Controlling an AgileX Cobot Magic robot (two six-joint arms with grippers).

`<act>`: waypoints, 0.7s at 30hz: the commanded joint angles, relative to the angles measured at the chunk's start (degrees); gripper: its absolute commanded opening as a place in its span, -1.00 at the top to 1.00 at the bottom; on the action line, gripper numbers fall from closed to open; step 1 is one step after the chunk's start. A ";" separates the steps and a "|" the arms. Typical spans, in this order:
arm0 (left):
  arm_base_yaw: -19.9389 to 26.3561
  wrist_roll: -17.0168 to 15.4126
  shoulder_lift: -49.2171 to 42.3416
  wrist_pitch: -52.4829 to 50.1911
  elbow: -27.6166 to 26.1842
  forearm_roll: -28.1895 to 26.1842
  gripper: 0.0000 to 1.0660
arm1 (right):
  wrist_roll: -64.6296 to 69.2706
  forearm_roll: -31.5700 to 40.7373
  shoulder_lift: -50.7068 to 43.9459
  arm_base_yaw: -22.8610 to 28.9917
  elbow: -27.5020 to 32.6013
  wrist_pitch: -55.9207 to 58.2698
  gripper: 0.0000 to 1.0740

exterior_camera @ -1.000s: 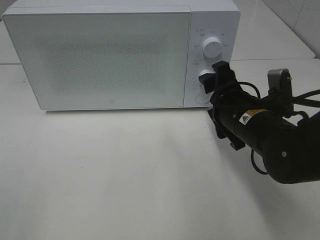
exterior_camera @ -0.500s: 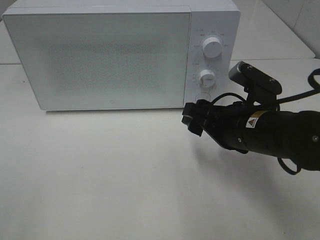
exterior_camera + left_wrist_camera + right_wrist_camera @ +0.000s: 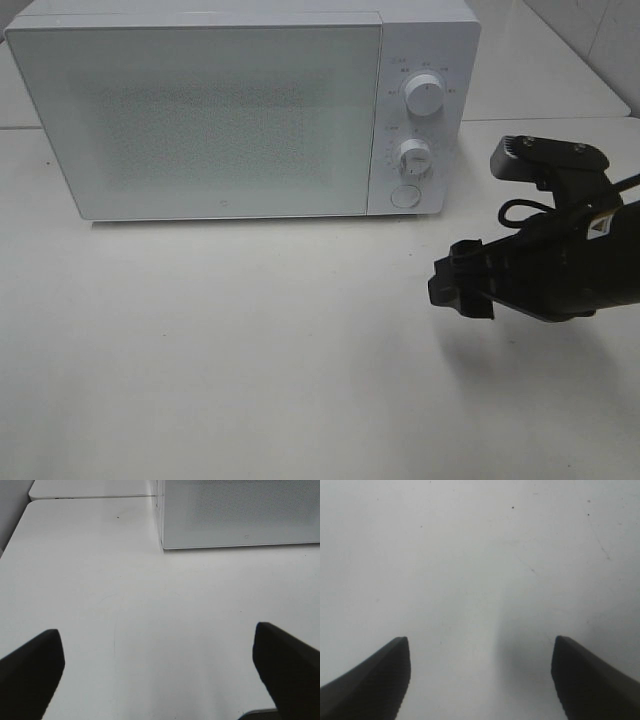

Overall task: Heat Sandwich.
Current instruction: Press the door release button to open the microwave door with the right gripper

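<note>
Withdrawn from the lower dial point(image 3: 413, 157), the right gripper point(image 3: 452, 280) is now held over the white table point(image 3: 220, 350), jaws apart and empty. Left gripper point(image 3: 160, 672) jaws are spread wide, nothing held. Microwave point(image 3: 200, 110) door is shut; the sandwich cannot be located.

Bright, even overhead light, slightly washed out; the white box-shaped microwave oven point(image 3: 220, 110) shows no hard glare, only grain on its speckled door, and drops a thin dark shadow along its base onto the matte white tabletop point(image 3: 200, 350); the black right gripper point(image 3: 462, 283) throws a soft, diffuse shadow beneath it; in both wrist views the dark fingertips point(image 3: 370, 680) are blurred and featureless; a faint grey shadow streak crosses the right wrist view.
</note>
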 commanded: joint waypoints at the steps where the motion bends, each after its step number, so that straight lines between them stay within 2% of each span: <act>1: 0.23 -0.34 -1.49 -0.34 0.23 0.00 -0.82 | -4.58 -1.09 -4.35 -1.03 -1.49 9.40 -0.41; 8: 0.23 -0.34 -1.49 -0.34 0.23 0.00 -0.82 | -5.27 -8.25 -11.80 -1.03 -7.85 29.74 -0.41; 13: 0.23 -0.34 -1.49 -0.34 0.23 0.00 -0.82 | -5.27 -12.43 -17.02 -1.03 -10.26 39.13 -0.41; 21: 0.23 -0.34 -1.49 -0.34 0.23 0.00 -0.82 | -5.21 -15.13 -26.41 -1.03 -11.40 48.36 -0.41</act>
